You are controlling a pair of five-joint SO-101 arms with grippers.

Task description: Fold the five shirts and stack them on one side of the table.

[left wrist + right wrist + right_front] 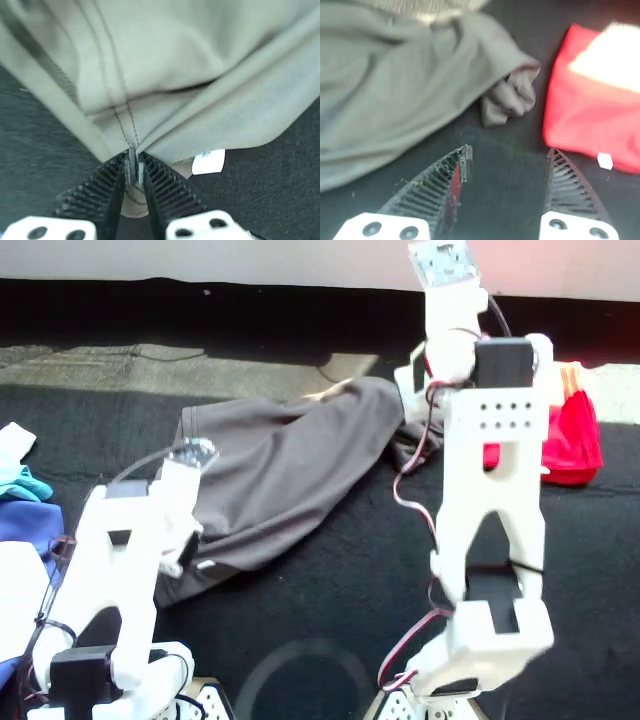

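Nearest, the left gripper is clamped on a seamed edge of the grey shirt, beside its small white tag. The shirt lies spread and rumpled across the middle of the black bench, one sleeve bunched at its far end, so this fold looks barely begun. At the bench's left edge a loose heap of blue, white and teal garments seems to be waiting unfolded. Farther off, the right gripper hangs with its jaws wide apart and holding nothing, above bare bench between the bunched sleeve and a red shirt. That one lies folded at the far right, with something pale on it that I cannot identify. Most of the job looks left.
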